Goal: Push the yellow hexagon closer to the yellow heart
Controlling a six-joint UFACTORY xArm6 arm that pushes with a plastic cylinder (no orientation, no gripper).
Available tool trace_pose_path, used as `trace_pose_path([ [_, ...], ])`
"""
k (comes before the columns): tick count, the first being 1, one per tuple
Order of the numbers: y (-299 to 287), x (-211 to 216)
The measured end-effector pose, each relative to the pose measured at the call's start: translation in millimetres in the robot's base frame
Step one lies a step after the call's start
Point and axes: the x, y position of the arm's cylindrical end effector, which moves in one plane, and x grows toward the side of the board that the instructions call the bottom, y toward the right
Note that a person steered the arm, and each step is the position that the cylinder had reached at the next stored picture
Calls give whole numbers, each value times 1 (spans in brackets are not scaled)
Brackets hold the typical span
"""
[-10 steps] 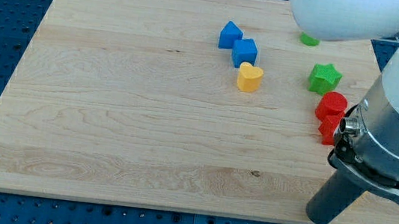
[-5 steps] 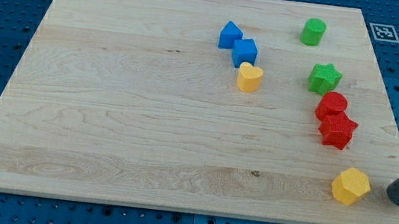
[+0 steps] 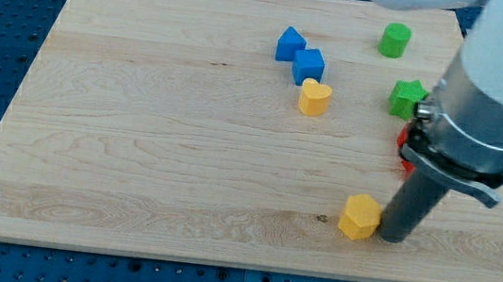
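Note:
The yellow hexagon (image 3: 360,217) lies near the board's bottom edge, right of centre. My tip (image 3: 394,237) stands right against its right side. The yellow heart (image 3: 313,98) lies well above it and a little to the left, just under the blue cube (image 3: 307,66). The arm's body hides part of the right side of the board.
A blue triangular block (image 3: 289,44) sits upper left of the blue cube. A green cylinder (image 3: 395,40) is near the top edge. A green star (image 3: 406,98) and a red block (image 3: 405,150) are partly hidden behind the arm. The wooden board (image 3: 139,128) ends just below the hexagon.
The yellow hexagon has slid left along the bottom of the board, with my tip following on its right. The arm now covers the red blocks.

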Motion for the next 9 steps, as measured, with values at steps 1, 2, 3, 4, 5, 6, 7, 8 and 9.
trace_pose_path([
  [1, -22, -3],
  [2, -22, 8],
  [3, -34, 27],
  [4, -52, 26],
  [5, -51, 18],
  [6, -52, 4],
  [7, -52, -14],
  [8, -52, -32],
  [9, -52, -51],
])
